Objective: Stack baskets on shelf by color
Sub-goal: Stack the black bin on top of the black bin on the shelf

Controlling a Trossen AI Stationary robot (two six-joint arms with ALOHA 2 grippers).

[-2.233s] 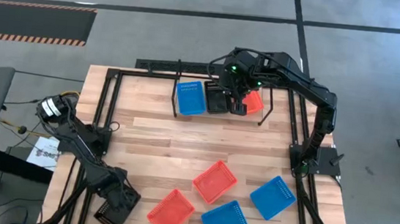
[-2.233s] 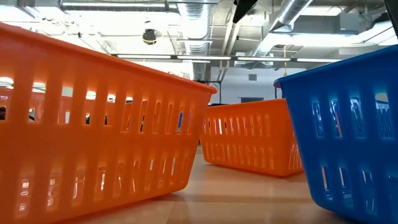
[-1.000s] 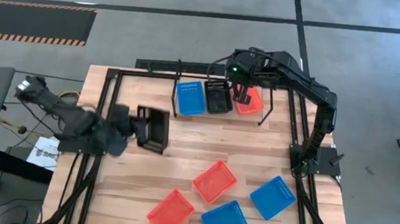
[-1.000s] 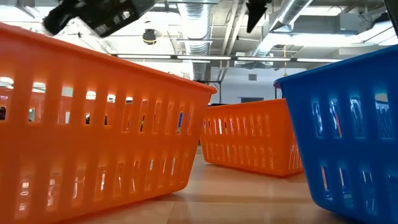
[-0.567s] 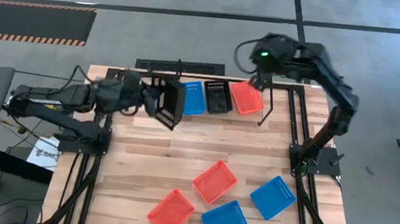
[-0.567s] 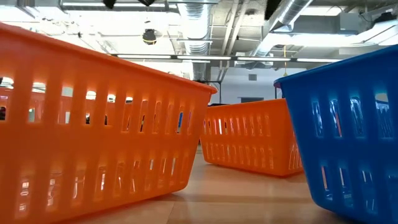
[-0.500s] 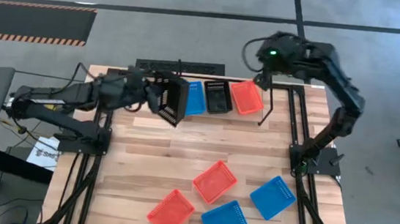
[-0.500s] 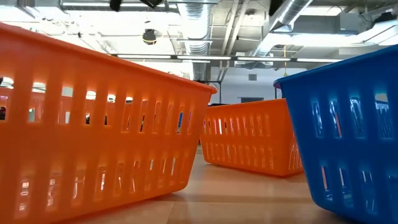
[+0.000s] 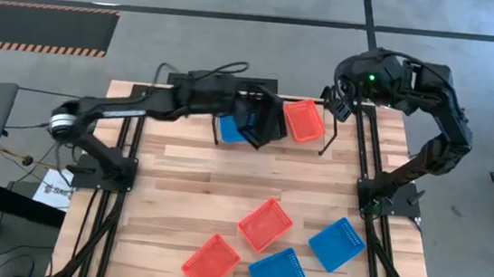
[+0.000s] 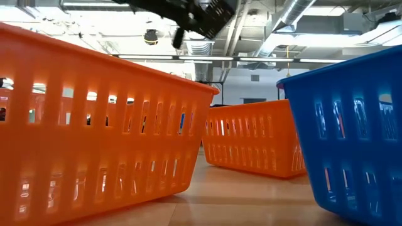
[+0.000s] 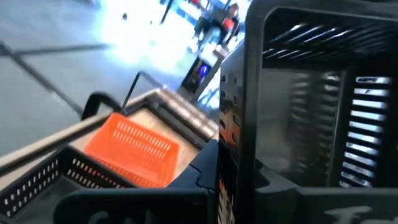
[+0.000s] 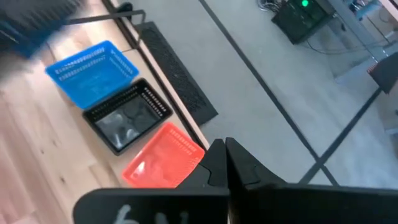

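My left gripper (image 9: 248, 113) reaches in from the table's left and is shut on a black basket (image 9: 264, 118), which hangs over the shelf's (image 9: 326, 135) middle. On the shelf, side by side, rest a blue basket (image 12: 92, 71), a second black basket (image 12: 127, 123) and a red-orange basket (image 9: 303, 119). In the high view the held basket covers the shelf's black one. My right gripper (image 12: 225, 163) is shut on nothing, raised beyond the shelf's right end. My left gripper has the black basket by one side wall at its rim (image 11: 231, 146), which stands edge-on between the fingers. The fingers come nearly level from the table's left. The basket is lifted clear and tipped, its opening turned sideways (image 11: 323, 106). The gripper body hides the exact contact.
On the table's near half lie two red-orange baskets (image 9: 265, 224) (image 9: 210, 262) and two blue ones (image 9: 277, 273) (image 9: 337, 244). They fill the low view, where my left arm with its basket (image 10: 207, 16) shows at the top. Black frame rails (image 9: 129, 136) run along the table's sides.
My left gripper has swung the black basket from the table's near left corner toward the far edge and right, to above the shelf, and the basket has turned as it went. My right gripper has risen and drawn back from the shelf toward the table's far right corner.
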